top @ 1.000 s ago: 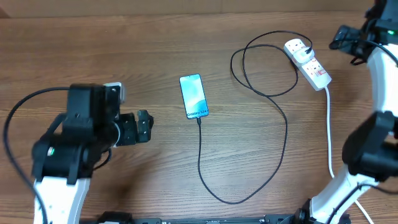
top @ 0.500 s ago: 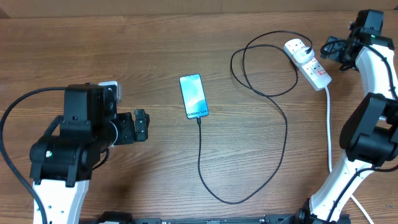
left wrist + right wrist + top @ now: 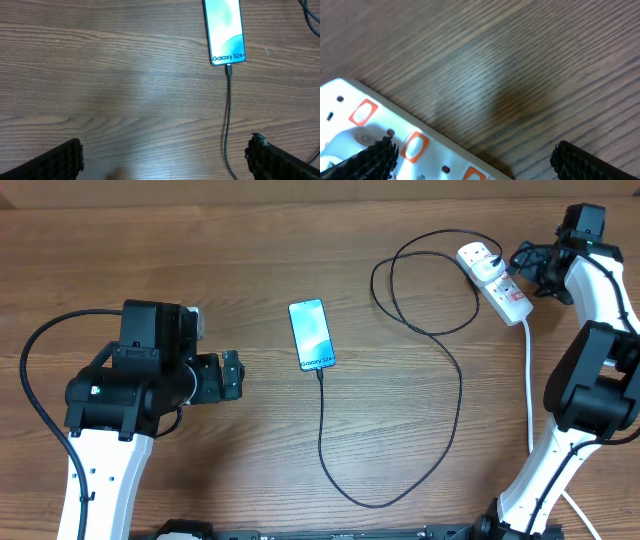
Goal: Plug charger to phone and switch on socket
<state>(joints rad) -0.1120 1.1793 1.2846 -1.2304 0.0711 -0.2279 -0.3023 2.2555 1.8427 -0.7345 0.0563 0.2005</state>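
Note:
The phone [image 3: 311,334] lies face up at the table's middle, its screen lit; the left wrist view shows it [image 3: 225,30] at the top right. The black charger [image 3: 459,385] has its tip in the phone's near end [image 3: 229,68], then loops round to its plug on the white socket [image 3: 496,280] at the back right. My left gripper [image 3: 232,376] hovers open to the left of the phone, nothing between its fingertips [image 3: 67,159]. My right gripper [image 3: 534,272] is open just right of the socket [image 3: 380,127], one fingertip [image 3: 372,159] over its white face.
The socket's thick white lead [image 3: 529,395] runs down the right side toward the right arm's base. Orange-red switches [image 3: 414,147] show on the socket's top. A wide loop of charger cable [image 3: 372,502] lies near the front edge.
My right gripper has moved left and slightly down, closer to the socket. The left arm has shifted a little; its gripper stays left of the phone. Both grippers stay open.

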